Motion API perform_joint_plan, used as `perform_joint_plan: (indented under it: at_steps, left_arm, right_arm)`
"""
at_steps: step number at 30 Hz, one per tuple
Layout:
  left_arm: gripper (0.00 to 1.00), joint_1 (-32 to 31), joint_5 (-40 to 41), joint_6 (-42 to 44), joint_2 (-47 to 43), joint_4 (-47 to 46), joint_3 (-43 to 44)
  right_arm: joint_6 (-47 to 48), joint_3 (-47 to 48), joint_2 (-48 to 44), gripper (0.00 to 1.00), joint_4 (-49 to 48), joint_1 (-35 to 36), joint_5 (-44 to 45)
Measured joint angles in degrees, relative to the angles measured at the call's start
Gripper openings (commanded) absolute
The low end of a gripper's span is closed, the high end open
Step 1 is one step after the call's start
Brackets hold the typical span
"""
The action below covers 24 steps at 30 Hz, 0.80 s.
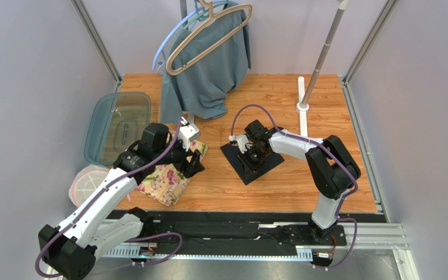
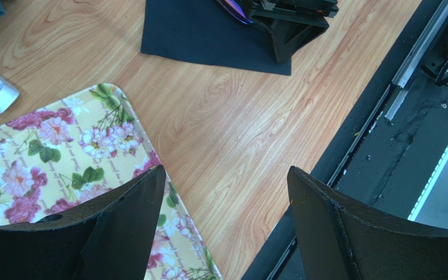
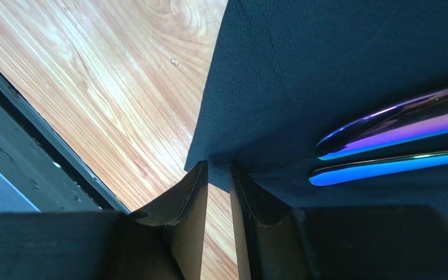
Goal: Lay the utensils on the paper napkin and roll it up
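Edge of paper napkin (image 3: 325, 58) between the parted fingers of right gripper (image 3: 219, 166) — utensils (image 3: 396, 125) laid on it. Left gripper (image 2: 226, 172) held wide open.

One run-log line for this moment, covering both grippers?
left gripper: open over floral mat edge | right gripper: jaws narrow at paper napkin edge, not gripping it | utensils: on napkin
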<state>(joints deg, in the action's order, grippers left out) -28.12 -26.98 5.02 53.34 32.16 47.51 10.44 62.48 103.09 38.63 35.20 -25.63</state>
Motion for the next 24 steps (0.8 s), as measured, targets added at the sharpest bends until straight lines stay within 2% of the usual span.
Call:
perform_joint_plan:
  at_steps: [5,8,10,13,18,24]
  left_arm:
    - [0.85,0.0,0.0,0.4,0.3,0.0,0.0]
    - [0.85,0.0,0.1,0.4,0.5,0.0,0.0]
    - [0.86,0.0,0.1,0.4,0.6,0.0,0.0]
    - [0.88,0.0,0.1,0.3,0.7,0.0,0.0]
    - [0.89,0.0,0.1,-0.4,0.7,-0.1,0.0]
    - [0.91,0.0,0.6,-2.8,-0.2,-1.4,-0.8]
  right_arm:
    - [3.8,0.0,-0.1,0.28,1.6,0.0,-0.2]
    - [6.1,0.0,-0.6,0.36,3.1,0.0,0.0]
    - [7.7,0.0,-1.3,0.47,4.7,0.0,0.1]
    - [10.0,-0.1,-3.6,0.57,6.8,0.0,-0.1]
    - [14.2,-2.8,-12.7,0.61,6.7,0.2,-1.0]
    - [20.0,-11.3,-20.9,0.62,0.8,3.0,0.2]
